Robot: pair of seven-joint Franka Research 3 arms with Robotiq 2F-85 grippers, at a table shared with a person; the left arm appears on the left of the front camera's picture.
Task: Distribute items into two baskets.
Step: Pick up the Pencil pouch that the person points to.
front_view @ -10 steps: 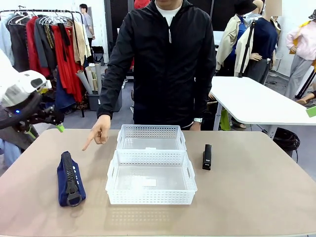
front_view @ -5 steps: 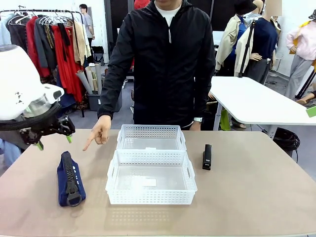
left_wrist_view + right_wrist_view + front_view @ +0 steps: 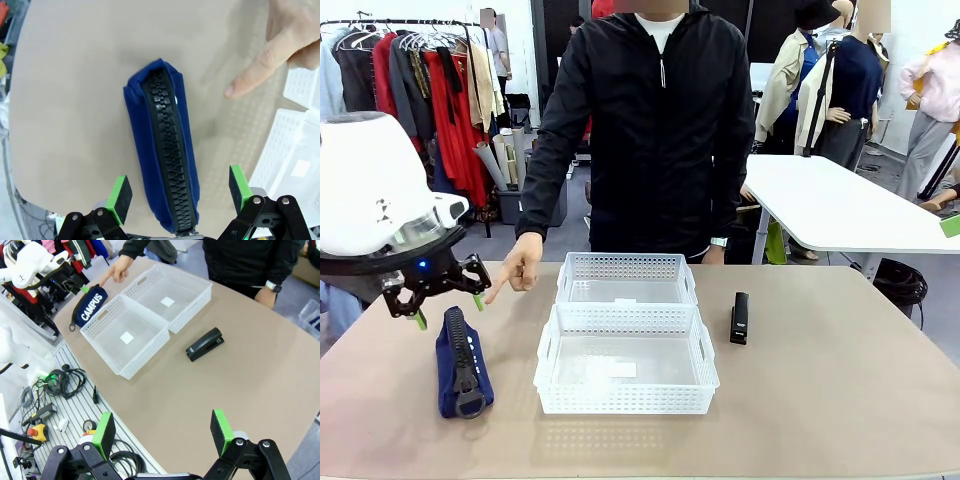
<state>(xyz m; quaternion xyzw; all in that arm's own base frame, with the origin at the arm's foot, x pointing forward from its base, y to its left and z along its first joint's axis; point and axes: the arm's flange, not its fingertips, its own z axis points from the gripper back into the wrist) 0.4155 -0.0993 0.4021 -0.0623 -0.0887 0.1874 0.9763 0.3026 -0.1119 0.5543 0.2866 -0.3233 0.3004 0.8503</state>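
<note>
left wrist view: left gripper hangs above the pouch, fingers spread to full width, one green pad on either side of the pouch's long body, gripping nothing. zipper ridge faces up. the pads flank one end, not the middle.

front view: pouch lies on the table left of the near basket, apart from it. far basket touches its back rim. stapler lies right of the near basket. neither basket holds an item. person's hand points at the table near the gripper.

right wrist view: right gripper wide open, empty, well apart from the near basket.

risks:
- an end grip on soft fabric may let the pouch droop and snag the near basket's rim.
- pads may slip off the zipper ridge.
- the finger is close to the descent path.
</note>
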